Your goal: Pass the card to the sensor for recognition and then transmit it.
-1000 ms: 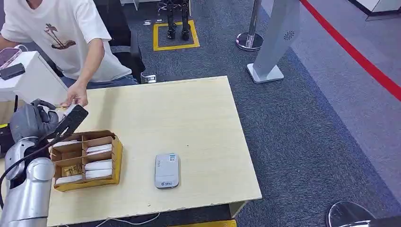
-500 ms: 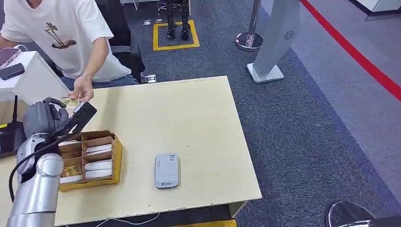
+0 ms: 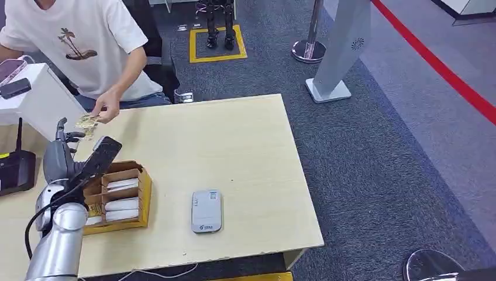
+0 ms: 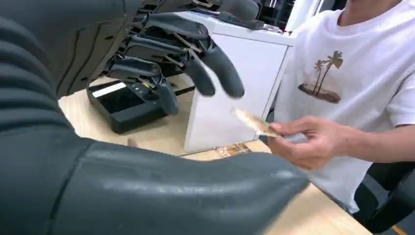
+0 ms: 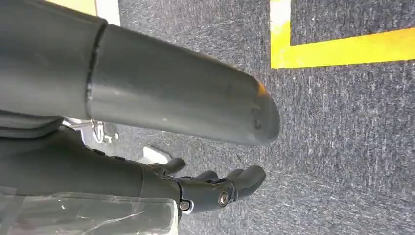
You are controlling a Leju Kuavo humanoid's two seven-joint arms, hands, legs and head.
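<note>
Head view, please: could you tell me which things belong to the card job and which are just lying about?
Job:
- card, held by the person's hand
- left hand, holding nothing
- sensor
- card box

Lying about:
- black device
- white cabinet
- stanchion base

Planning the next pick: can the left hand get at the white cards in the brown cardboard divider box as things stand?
Probably yes: the left hand is empty, fingers apart, raised beside the brown cardboard divider box, whose open top leaves the white cards uncovered.
</note>
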